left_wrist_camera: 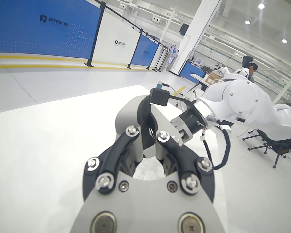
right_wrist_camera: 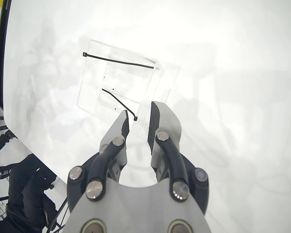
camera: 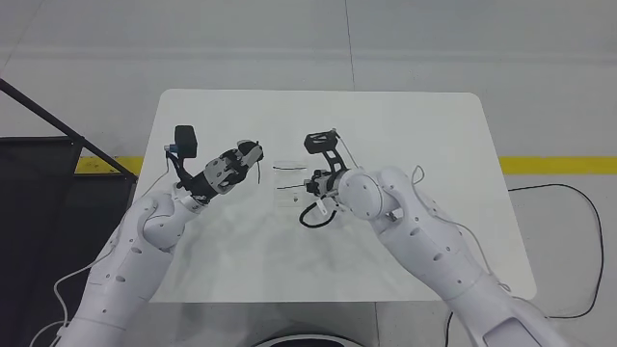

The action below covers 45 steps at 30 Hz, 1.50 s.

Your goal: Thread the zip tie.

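On the white table point(camera: 405, 135), the left gripper point(camera: 246, 152) is seen to the left of the work area, raised and pointed toward the middle. In the left wrist view its black pads point(left_wrist_camera: 143, 120) are pressed together, so the left gripper point(left_wrist_camera: 145, 112) is closed; whether anything is pinched between them cannot be told.

Just beside it, toward the middle of the table, a clear plate point(camera: 287, 177) is laid flat. Two black zip ties are carried on this clear plate point(right_wrist_camera: 92, 93). A straight zip tie point(right_wrist_camera: 120, 61) is stretched across the plate's far part, well apart from the right gripper's fingertips. A bent zip tie point(right_wrist_camera: 118, 101) is laid across the nearer part, its head at the plate's edge.

Immediately to the right, the right gripper point(right_wrist_camera: 139, 115) is held over that edge with its fingers spread apart. The head of the bent zip tie is found between the fingertips, just beside one pad point(right_wrist_camera: 125, 124). In the top view the right gripper point(camera: 310, 188) is placed at the plate's right edge.
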Available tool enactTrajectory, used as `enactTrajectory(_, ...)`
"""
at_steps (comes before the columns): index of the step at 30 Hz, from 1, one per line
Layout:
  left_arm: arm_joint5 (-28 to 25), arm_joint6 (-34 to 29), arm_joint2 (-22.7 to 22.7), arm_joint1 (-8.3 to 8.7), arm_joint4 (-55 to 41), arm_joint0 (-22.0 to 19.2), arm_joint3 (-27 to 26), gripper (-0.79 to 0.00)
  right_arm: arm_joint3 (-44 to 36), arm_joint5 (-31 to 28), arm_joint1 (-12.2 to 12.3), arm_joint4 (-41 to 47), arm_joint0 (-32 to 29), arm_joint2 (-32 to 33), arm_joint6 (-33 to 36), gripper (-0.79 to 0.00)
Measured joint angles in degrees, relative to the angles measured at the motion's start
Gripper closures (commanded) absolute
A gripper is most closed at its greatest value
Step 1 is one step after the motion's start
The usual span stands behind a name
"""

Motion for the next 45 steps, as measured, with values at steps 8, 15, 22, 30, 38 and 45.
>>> enactTrajectory(8, 0.0, -0.2, -0.2, -0.14, -0.2, -0.1, 0.2, 0.000, 0.8, -0.5, -0.6, -0.2, 0.3, 0.1, 0.1, -0.049)
enactTrajectory(15, 0.0, -0.2, -0.4, -0.25, -0.1, 0.0, 0.2, 0.000, 0.2, -0.7, -0.8, -0.8, -0.1, 0.8, -0.1, 0.000)
enactTrajectory(22, 1.5, 2.3, -1.0, -0.47, 2.0, 0.3, -0.6, 0.000, -4.3, -3.8, 0.2, 1.3, -3.8, 5.3, -2.0, 0.000)
enactTrajectory(30, 7.2, 11.0, 1.4, -1.46, 13.5, 1.3, -1.4, 0.000, -16.6, -7.1, 3.0, 2.3, -15.5, 15.1, -5.0, 0.000)
enactTrajectory(38, 9.9, 20.7, 5.6, -2.64, 22.8, 0.4, 1.6, 0.000, -28.8, -7.9, 5.0, 2.1, -27.5, 22.6, -6.2, 0.000)
enactTrajectory(45, 10.8, 22.6, 6.2, -2.88, 23.7, 0.1, 2.3, 0.000, -32.3, -9.1, 5.6, 2.5, -31.0, 24.4, -5.2, 0.000)
